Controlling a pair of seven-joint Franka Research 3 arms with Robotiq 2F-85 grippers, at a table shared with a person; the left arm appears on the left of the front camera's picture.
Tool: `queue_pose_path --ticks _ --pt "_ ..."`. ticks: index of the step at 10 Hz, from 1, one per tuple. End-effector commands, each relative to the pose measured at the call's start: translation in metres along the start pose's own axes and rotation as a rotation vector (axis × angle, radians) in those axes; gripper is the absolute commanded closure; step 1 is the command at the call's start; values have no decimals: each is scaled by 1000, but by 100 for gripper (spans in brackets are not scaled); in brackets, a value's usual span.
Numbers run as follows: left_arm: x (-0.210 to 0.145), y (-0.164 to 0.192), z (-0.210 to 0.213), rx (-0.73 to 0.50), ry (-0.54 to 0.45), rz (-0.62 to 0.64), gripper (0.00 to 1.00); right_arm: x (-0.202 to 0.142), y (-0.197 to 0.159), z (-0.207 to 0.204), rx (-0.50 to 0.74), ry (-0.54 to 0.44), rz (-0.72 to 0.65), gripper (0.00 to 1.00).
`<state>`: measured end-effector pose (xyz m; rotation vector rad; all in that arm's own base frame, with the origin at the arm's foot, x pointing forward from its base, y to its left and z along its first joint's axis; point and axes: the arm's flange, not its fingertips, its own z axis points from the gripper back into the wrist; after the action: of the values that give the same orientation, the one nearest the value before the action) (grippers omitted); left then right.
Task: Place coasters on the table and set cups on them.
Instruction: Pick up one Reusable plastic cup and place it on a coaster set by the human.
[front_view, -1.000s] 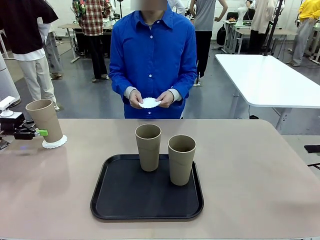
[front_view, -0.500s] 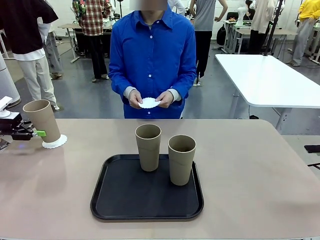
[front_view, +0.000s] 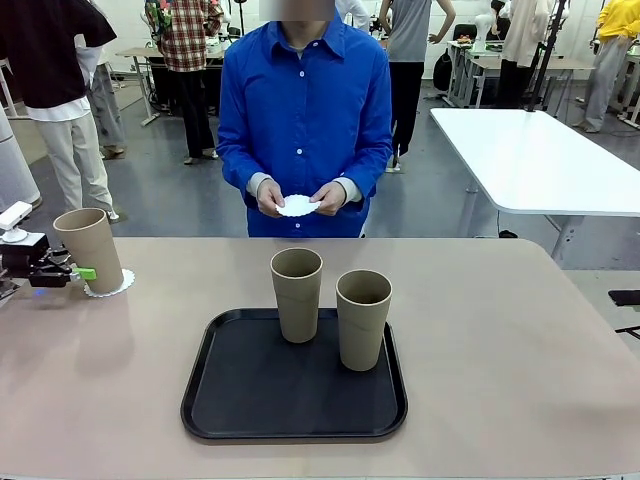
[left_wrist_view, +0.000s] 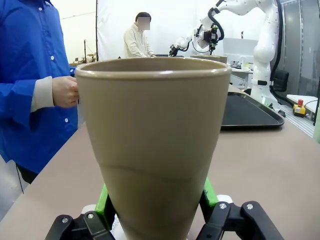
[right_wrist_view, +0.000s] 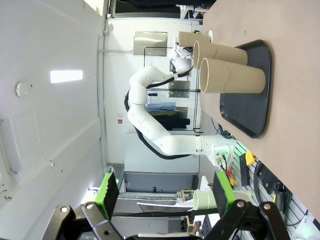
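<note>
L pincer (front_view: 88, 269): clenched on a cup (front_view: 90, 245), green pads pinching its lower wall from both sides. Grip looks firm. Cup is well left of the tray (front_view: 215, 400), out past its back-left corner, leaning slightly. Its base is over a coaster (front_view: 112, 288), w/ the lace edge showing round the foot on the tray-ward side. Can't tell if the base is fully down or just above.

R pincer (right_wrist_view: 166, 191): released, jaws wide, nothing btwn them. It's off to one side of the tray, viewing it side-on.

On the tray: back cup (front_view: 297, 295) and front cup (front_view: 363, 318), both upright, near each other, not touching.

Beyond the tray's far side: person at the bench (front_view: 500, 350) edge, hands (front_view: 272, 197) holding a second coaster (front_view: 299, 206) up off the bench. One coaster or a stack, can't tell.

Progress, est.: 1st of 3 sets nearly done. Coaster laid, cup at it, pincer not let go yet.

Left to do:
- release cup 1
- 2 more coasters onto the bench
- both tray cups onto them

Approx. a third along.
</note>
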<state>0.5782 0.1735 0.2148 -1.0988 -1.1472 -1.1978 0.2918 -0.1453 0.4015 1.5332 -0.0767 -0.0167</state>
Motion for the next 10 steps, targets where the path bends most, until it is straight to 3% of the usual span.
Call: queue_pose_path --ticks 1,7,8,10 --pt "2 10 3 16 -29 8 17 1 1 -1 12 -1 6 0" --pt "-3 14 2 37 -28 33 17 1 1 -1 12 -1 6 0" --pt "-4 14 1 37 -24 41 0 1 1 -1 12 -1 6 0" --pt "-4 14 3 31 -18 57 0 1 1 -1 12 -1 6 0"
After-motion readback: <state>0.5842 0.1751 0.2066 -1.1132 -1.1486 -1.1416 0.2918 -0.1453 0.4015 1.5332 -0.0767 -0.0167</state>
